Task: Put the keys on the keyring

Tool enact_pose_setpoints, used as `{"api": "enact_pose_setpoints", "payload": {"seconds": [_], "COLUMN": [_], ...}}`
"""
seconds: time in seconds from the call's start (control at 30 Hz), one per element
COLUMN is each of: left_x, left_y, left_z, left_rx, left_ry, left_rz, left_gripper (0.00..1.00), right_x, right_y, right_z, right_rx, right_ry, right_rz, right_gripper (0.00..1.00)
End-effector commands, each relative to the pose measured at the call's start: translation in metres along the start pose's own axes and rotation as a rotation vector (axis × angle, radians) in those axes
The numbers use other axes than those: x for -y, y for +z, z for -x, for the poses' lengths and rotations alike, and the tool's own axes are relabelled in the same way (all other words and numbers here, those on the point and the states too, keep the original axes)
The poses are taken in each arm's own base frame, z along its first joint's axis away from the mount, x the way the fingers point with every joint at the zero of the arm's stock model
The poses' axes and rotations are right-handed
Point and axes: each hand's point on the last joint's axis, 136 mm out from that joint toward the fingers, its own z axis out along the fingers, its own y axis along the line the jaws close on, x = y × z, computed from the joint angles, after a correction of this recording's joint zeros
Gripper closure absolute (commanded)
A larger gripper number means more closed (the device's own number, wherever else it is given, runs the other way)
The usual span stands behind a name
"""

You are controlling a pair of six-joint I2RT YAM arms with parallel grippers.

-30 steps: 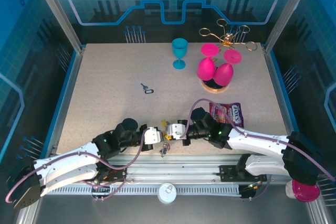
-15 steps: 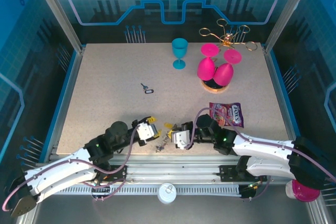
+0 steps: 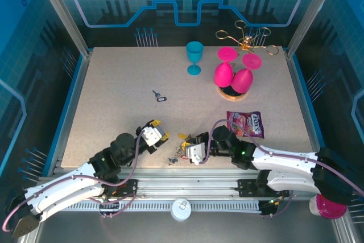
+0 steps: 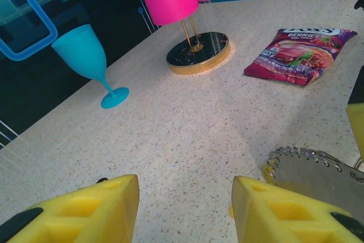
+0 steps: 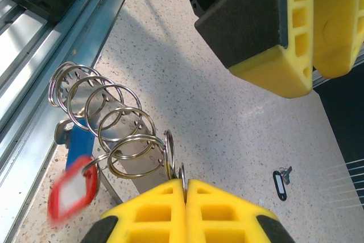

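Snack packet [image 4: 300, 55]: "BERRIES" in white capitals near its top edge, read from the left wrist view.
Packet position: flat on the desk [image 4: 187, 129], well ahead of the left jaws and off to their right.
Larger lettering above that word: cut off and blurred, not readable.
Packet from overhead: print too small to read.

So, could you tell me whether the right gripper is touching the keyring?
Touching: in the right wrist view the right gripper is shut on the end ring of the keyring.

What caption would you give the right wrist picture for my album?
Right hand pinches the keyring, with a red tag on it.
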Motion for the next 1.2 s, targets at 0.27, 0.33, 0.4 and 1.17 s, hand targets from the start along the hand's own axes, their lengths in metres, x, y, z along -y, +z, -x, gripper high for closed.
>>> {"api": "enact_pose_setpoints", "payload": {"seconds": [0.27, 0.33, 0.4, 1.17], "left_x": [0.023, 0.017, 0.009, 0.052], "left_y": [-0.013, -0.017, -0.021, -0.019], "left_z": [0.020, 0.020, 0.019, -0.014], "left_rx": [-0.071, -0.123, -0.179, -0.468], "left_ry": [-0.226, -0.291, -0.360, -0.598], "left_rz": [-0.186, -0.161, -0.122, -0.276], "left_gripper": [0.53, 0.51, 0.48, 0.29], "right_x": [0.005, 0.015, 0.028, 0.053], "right_y": [0.001, 0.003, 0.005, 0.015], "right_z": [0.006, 0.006, 0.005, 0.015], "right_rx": [-0.097, -0.116, -0.137, -0.096], "right_ry": [0.382, 0.453, 0.525, 0.741], "right_rz": [0.075, 0.042, -0.003, 0.046], "right_gripper": [1.00, 1.00, 1.00, 1.00]}}
